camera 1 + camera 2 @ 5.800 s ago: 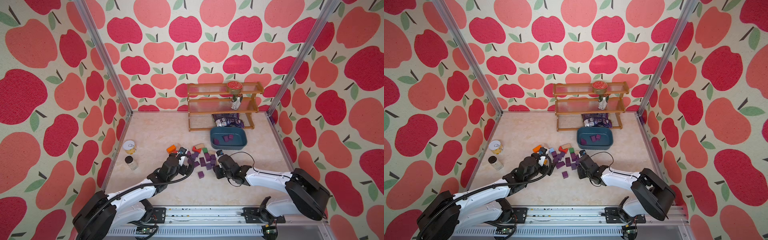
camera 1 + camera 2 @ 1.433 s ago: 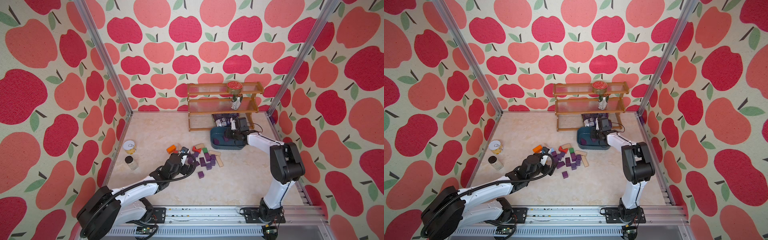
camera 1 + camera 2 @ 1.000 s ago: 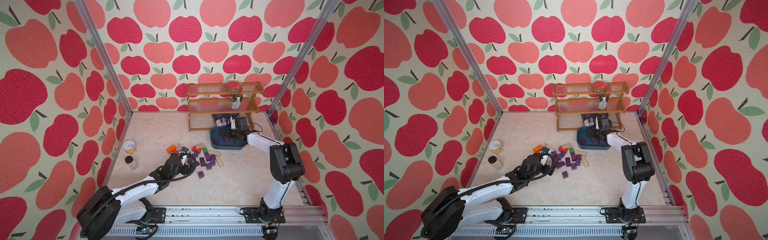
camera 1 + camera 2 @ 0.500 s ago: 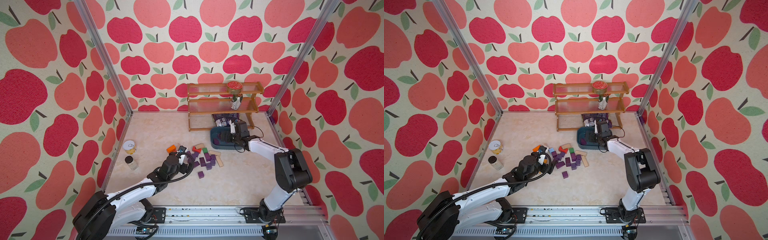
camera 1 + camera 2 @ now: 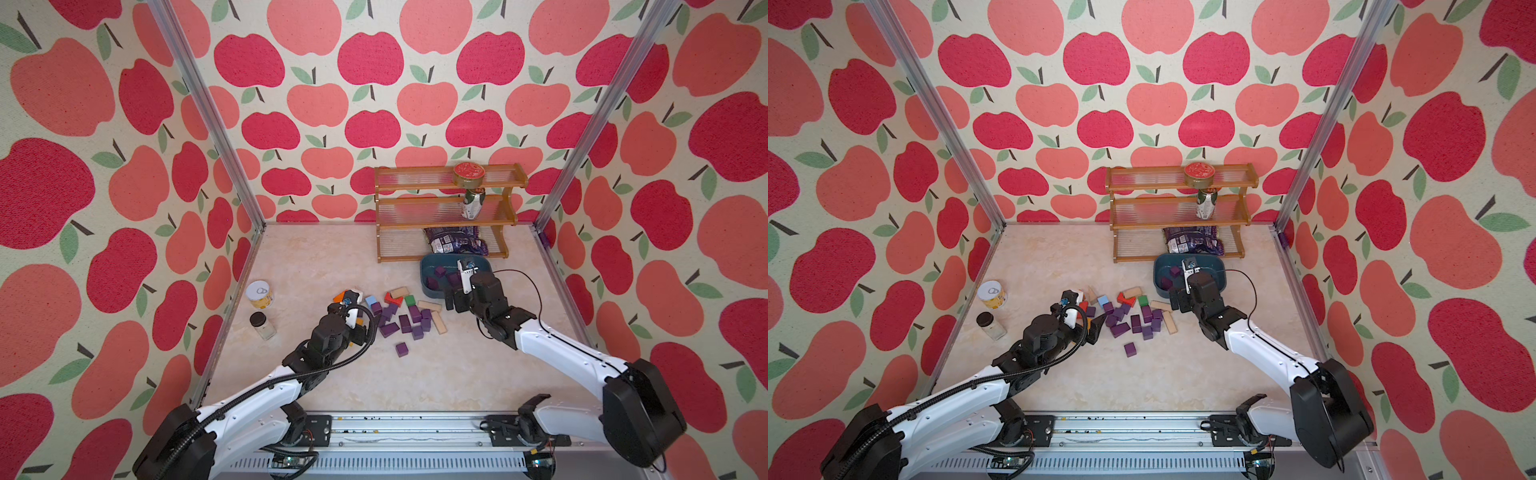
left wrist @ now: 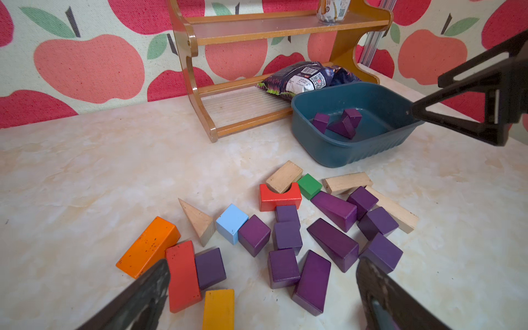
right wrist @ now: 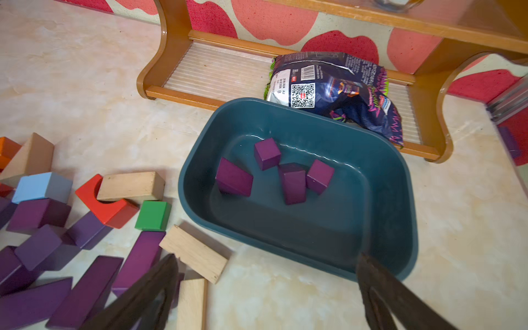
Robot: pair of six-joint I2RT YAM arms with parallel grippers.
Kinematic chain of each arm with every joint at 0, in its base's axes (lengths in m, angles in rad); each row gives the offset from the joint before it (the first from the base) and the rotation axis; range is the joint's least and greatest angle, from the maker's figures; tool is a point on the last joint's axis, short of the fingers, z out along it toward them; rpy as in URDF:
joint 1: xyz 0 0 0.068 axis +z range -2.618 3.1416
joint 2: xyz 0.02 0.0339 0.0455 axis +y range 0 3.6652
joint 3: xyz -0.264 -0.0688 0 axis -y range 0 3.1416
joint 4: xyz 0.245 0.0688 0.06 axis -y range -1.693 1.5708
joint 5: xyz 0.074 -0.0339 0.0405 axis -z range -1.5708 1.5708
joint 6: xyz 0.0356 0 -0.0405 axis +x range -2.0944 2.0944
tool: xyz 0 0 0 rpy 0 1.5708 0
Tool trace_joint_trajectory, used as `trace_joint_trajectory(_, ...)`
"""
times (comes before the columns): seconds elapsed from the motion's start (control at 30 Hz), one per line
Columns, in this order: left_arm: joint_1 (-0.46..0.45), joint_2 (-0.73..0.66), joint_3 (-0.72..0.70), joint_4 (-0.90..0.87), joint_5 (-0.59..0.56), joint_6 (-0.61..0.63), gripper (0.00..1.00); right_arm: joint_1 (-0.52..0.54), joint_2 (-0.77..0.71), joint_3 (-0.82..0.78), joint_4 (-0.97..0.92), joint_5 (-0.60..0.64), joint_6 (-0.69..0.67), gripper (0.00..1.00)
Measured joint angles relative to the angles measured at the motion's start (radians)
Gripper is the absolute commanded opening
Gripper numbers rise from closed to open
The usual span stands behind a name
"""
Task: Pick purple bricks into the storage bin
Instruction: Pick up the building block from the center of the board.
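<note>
Storage bin (image 7: pixel 285 237) sitting on counter (image 7: pixel 457 228). Right fingers (image 7: pixel 380 294) hovering spread wide, empty, at bin's near rim. Left fingers (image 6: pixel 137 300) hanging spread wide, empty, over pile end farthest from bin. Purple bricks (image 6: pixel 333 244): four lying inside bin, rest lying on counter just beside bin among other-coloured blocks (image 6: pixel 280 197).

Marbled cream bench (image 5: pixel 332 257): wooden shelf rack (image 5: pixel 415 195) at 12 o'clock against the back wall, storage bin (image 5: pixel 432 293) just in front around 1. Loose purple bricks (image 5: pixel 405 323) and coloured blocks (image 5: pixel 410 300) sit mid-bench, tin can (image 5: pixel 258 294) and jar (image 5: pixel 263 326) at 9.
</note>
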Motion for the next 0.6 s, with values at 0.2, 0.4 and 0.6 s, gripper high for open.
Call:
trace_joint_trajectory(0.2,0.0,0.002,-0.023,0.003,-0.006,0.004,0.99,0.0,-0.161,-0.096,-0.002,0.005,-0.032,0.99)
trace_joint_trajectory(0.4,0.002,0.045,-0.023,0.005,-0.024,0.016,0.99,0.0,-0.342,-0.211,0.024,-0.029,-0.078,0.99)
trace_joint_trajectory(0.6,0.005,0.106,-0.02,0.006,-0.026,0.031,0.99,0.0,-0.365,-0.226,0.018,-0.12,-0.121,0.99)
